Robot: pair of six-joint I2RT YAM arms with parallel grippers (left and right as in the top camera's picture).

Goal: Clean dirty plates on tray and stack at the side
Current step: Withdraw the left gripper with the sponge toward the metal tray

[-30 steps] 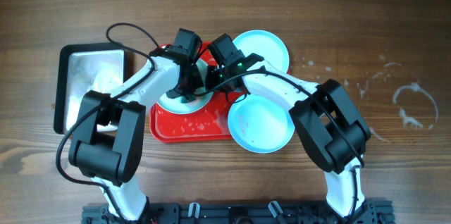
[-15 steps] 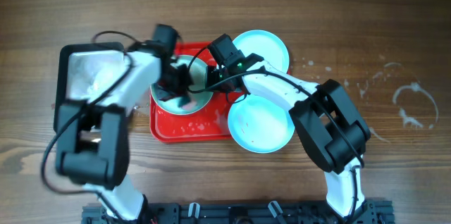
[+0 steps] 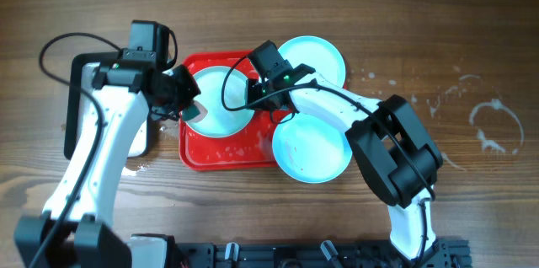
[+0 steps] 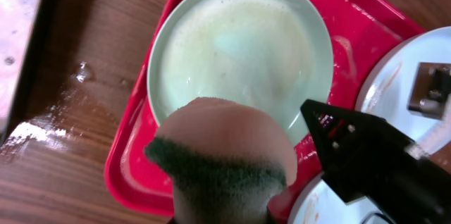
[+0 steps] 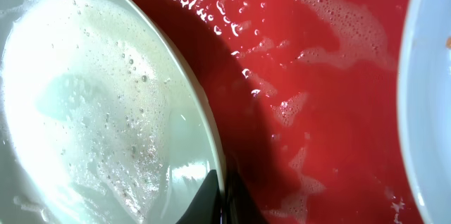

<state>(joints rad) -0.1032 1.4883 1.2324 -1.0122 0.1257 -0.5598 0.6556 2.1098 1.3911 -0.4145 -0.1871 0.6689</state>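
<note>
My left end effector (image 3: 187,99) clamps the sponge (image 4: 220,155) above the left edge of the tray (image 3: 244,147); my right end effector (image 3: 253,98) pinches the rim of the soapy plate (image 3: 217,101) lying in that tray.

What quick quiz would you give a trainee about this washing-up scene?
1. True or false: the plate over the red tray is foamy.
2. The left gripper holds: A) a sponge B) a cloth C) a brush.
3. How many plates show from overhead?
Key: 1 true; 2 A; 3 three.
</note>
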